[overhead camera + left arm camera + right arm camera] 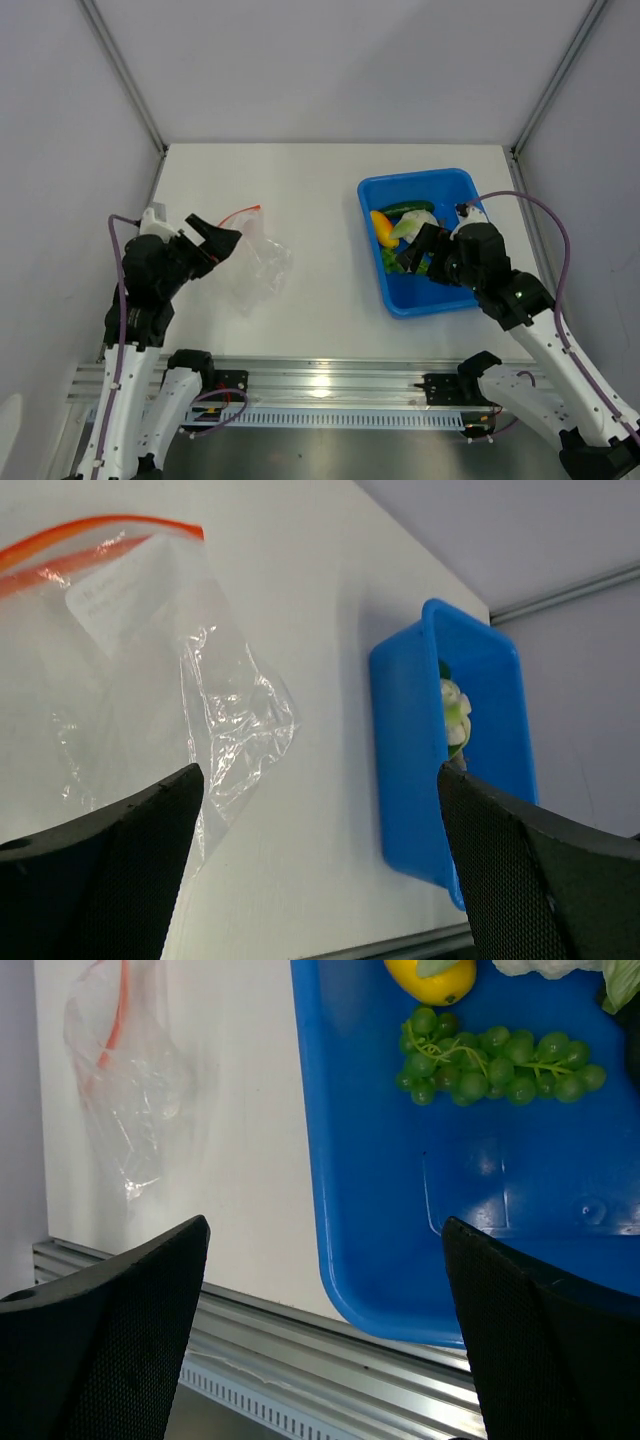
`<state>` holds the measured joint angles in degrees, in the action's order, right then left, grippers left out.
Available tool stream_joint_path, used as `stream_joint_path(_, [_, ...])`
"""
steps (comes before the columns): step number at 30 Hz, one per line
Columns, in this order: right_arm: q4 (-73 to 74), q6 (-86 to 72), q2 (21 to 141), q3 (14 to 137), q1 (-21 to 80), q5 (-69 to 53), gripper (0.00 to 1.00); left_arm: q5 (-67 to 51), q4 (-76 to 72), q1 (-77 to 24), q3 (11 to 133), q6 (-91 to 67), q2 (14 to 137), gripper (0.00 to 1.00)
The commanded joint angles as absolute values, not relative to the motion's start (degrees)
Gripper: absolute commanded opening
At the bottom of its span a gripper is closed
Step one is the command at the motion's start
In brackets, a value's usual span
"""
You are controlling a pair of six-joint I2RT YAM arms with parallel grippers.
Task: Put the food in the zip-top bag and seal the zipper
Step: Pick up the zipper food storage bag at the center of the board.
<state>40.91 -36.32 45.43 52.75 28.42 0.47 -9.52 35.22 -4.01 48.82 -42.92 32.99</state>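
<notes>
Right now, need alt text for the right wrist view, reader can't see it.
The open, empty right gripper hovers over a corner of a blue tray holding a bunch of green toy grapes and a yellow piece at the top edge. To the left, a clear zip-top bag with an orange-red zipper lies on the white table.

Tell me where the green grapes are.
In the right wrist view, the green grapes lie in the blue tray on the right of the table, just below the yellow piece.
</notes>
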Motion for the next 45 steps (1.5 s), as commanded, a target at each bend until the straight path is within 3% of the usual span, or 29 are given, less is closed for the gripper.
stream_joint_path(1, [41.22,-32.97,47.8,55.28,28.56,1.76,0.99,-14.32,34.21,-4.04,44.94,-42.44,32.43,1.0])
stream_joint_path(10, [35.51,-21.98,61.4,61.6,32.24,-5.36,0.99,-6.25,28.91,-3.96,40.95,-48.43,34.18,0.99])
stream_joint_path(21, [29.19,-23.82,84.19,79.54,38.4,-26.62,0.99,-5.0,47.09,-3.96,50.71,-52.47,37.7,1.0])
stream_joint_path(33, [18.48,-24.87,99.04,82.26,39.29,-33.39,0.99,-11.6,52.91,-3.96,50.01,-43.61,37.26,1.0])
stream_joint_path(45, [14.23,-27.16,116.97,93.94,40.69,-37.88,0.99,-7.3,58.62,-10.9,57.39,-38.05,39.2,0.99])
